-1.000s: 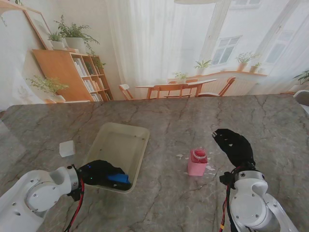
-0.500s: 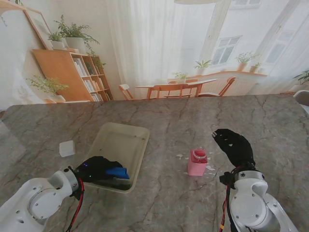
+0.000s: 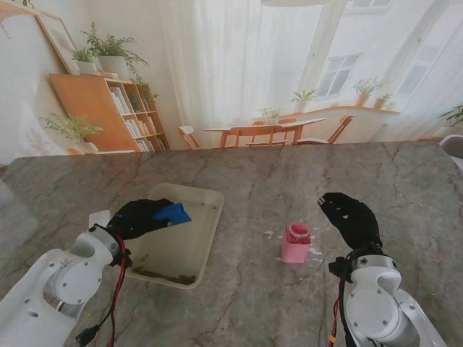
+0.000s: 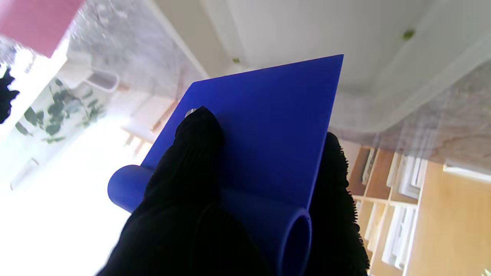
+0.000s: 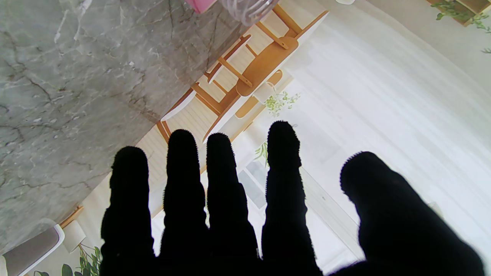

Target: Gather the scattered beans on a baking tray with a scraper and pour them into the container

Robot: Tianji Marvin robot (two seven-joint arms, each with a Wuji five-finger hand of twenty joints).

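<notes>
Grey veined marble made up the bench [image 3: 289, 181], and behind it hung a backdrop printed with a bookshelf, white curtains and a wooden dining set.

Nearest to me, both white arms rose from the lower corners of the stand's view. On the right, the right hand [image 3: 352, 218] in its black glove hovered well above the bench and held nothing; its wrist view showed all five fingers [image 5: 182, 184] straight and spread apart over the marble.

Just to its left stood the pink container [image 3: 296, 243], upright and open-topped, with a few pale specks on the bench around its base.

On the left side lay the cream tray [image 3: 211, 217], a shallow rectangle. A dark line of beans [image 3: 165, 275] sat gathered along its nearer wall, and the wrist view showed a couple of single beans [image 4: 408, 34] on the pale tray floor farther in.

Above the tray's left rim, the left hand [image 3: 136, 217] was closed around the blue scraper [image 3: 173, 213]. In its wrist view the thumb [image 4: 199, 134] pressed on the flat blade [image 4: 264, 126], other fingers wrapped behind, and the round handle [image 4: 126, 186] sat in the grip. The blade was clear of the beans.

Just left of that hand, a small white block [image 3: 98, 217] peeked out on the bench.
</notes>
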